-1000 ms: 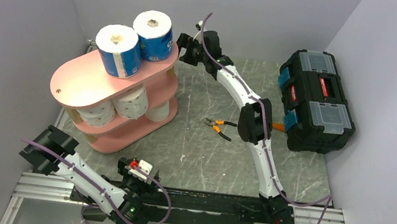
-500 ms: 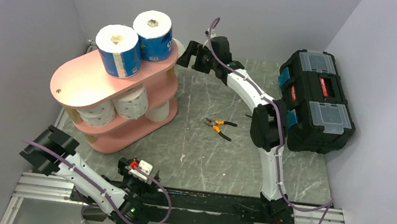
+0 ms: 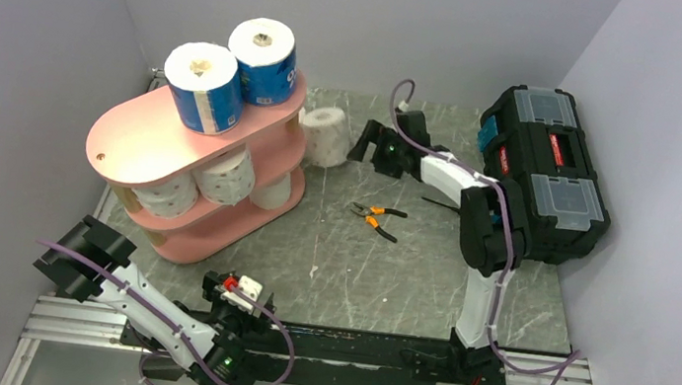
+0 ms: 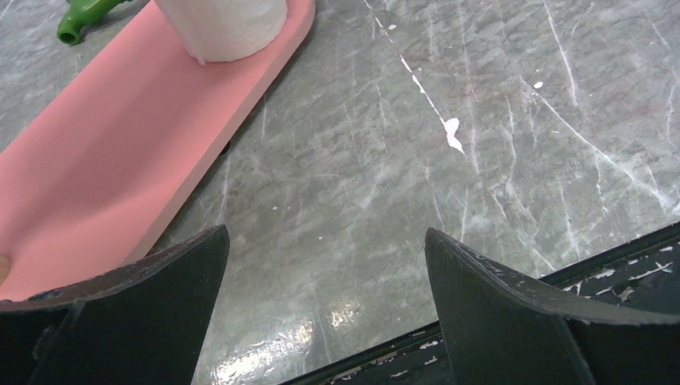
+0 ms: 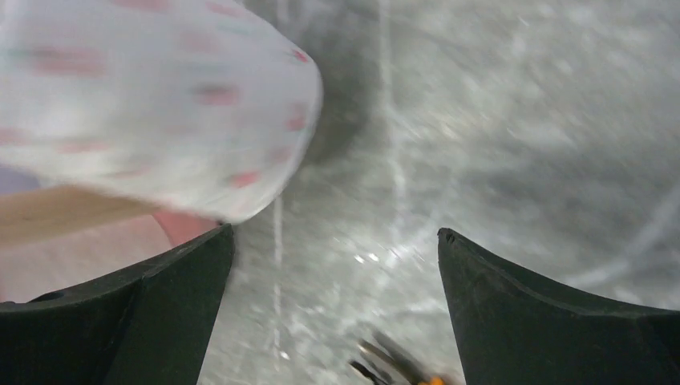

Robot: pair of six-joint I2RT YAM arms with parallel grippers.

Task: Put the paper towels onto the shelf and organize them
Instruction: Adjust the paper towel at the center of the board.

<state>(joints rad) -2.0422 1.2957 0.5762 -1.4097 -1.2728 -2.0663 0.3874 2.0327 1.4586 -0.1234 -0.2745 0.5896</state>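
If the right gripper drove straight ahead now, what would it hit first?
Most likely the speckled paper towel roll beside the pink shelf, though it sits off-centre to the right gripper.

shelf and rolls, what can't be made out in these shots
- Top external: the top board of the shelf hides part of the lower tiers, so the rolls there cannot be seen whole.
- Right wrist: the whole view is blurred, and the speckled roll is cut off by the top and left edges.
- Left wrist: the white roll is cut off by the top edge. The green object is cut off at the corner and cannot be identified.
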